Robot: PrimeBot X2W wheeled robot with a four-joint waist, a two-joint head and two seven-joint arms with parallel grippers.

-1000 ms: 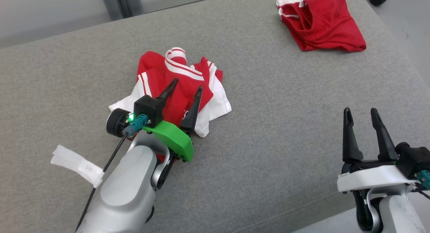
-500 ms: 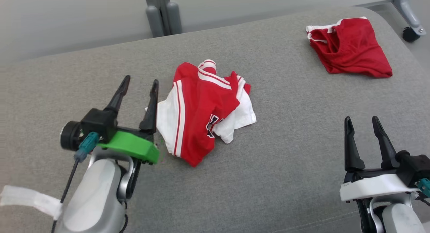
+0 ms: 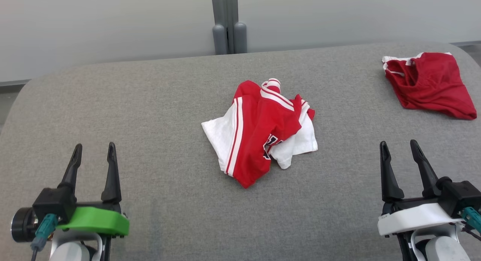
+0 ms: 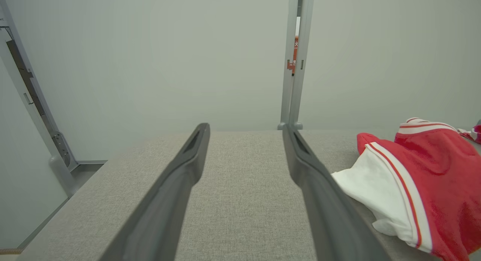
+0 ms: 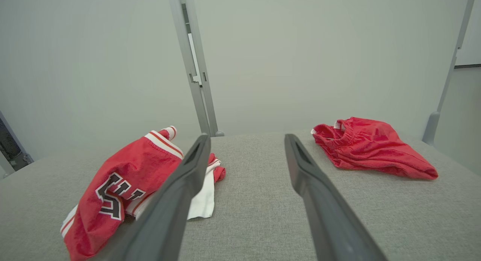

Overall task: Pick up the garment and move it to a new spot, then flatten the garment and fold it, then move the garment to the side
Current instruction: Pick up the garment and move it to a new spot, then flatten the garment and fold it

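The garment at the centre of the head view is bright red with white panels, thin red-and-white stripes and black lettering outlined in white. The shorts at upper right are plain red with white trim. The surface is flecked mid-grey fabric. At lower left, the left gripper has black fingers on a bright green mount. At lower right, the right gripper has black fingers on a white mount. The wall along the top is pale grey.

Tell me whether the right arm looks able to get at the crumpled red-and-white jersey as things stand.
Probably yes. The right gripper is open and empty, and only bare grey surface lies between it and the jersey; the red shorts sit farther back, out of the way.
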